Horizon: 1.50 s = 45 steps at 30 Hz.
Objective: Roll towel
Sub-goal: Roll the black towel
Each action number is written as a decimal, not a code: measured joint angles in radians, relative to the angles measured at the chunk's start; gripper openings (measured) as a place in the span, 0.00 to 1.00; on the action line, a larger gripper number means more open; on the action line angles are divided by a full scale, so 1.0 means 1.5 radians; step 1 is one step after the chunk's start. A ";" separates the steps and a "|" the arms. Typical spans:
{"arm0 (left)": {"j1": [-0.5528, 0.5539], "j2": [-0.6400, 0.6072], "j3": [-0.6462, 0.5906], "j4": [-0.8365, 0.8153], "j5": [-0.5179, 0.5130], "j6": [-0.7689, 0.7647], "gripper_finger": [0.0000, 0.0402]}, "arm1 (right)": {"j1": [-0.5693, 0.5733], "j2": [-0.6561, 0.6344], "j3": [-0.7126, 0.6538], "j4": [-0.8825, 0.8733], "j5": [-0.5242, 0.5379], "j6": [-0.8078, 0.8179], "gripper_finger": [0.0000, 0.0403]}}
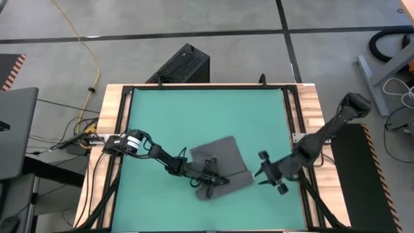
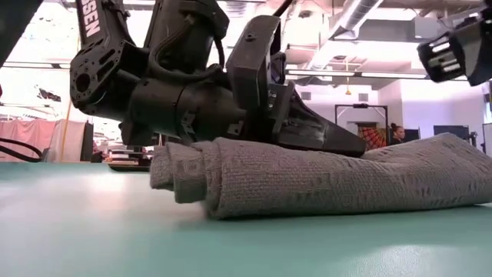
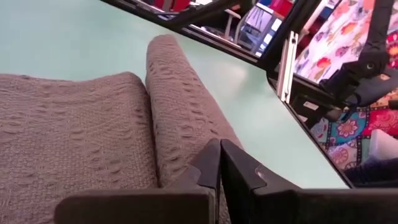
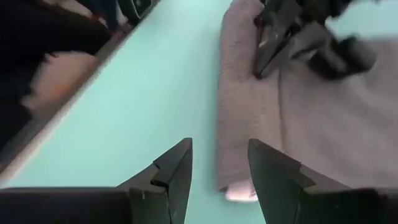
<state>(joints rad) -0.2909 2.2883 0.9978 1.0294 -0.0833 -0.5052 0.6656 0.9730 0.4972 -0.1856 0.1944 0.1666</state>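
From overhead we look straight down on the whole table point(image 1: 123, 110) and the floor around it. Our low camera sits at tabletop height, close to the towel point(image 2: 323, 181), facing the room beyond. Each wrist camera looks past its own fingers, very near the cloth. All four views share the towel's rolled edge near the table's front edge.

The table point(image 1: 115, 103) has light wooden edges and a dark frame, with a teal mat point(image 1: 168, 116) covering its top. The grey towel point(image 1: 223, 158) lies on the mat, toward the near right part, its near edge rolled up and the rest spread flat.
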 joint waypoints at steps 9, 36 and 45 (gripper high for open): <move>0.008 -0.001 0.005 -0.018 0.001 -0.017 0.00 | 0.065 0.177 0.006 0.066 0.150 -0.096 0.50; -0.018 -0.002 0.005 -0.029 -0.025 -0.021 0.00 | -0.060 0.303 0.032 0.082 -0.075 0.010 0.09; -0.052 0.005 0.003 0.067 -0.051 -0.016 0.00 | -0.190 0.300 0.032 0.082 -0.439 0.203 0.12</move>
<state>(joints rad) -0.3695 2.2955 1.0023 1.1298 -0.1593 -0.5285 0.3803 1.4237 0.5453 -0.0628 -0.4641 0.4705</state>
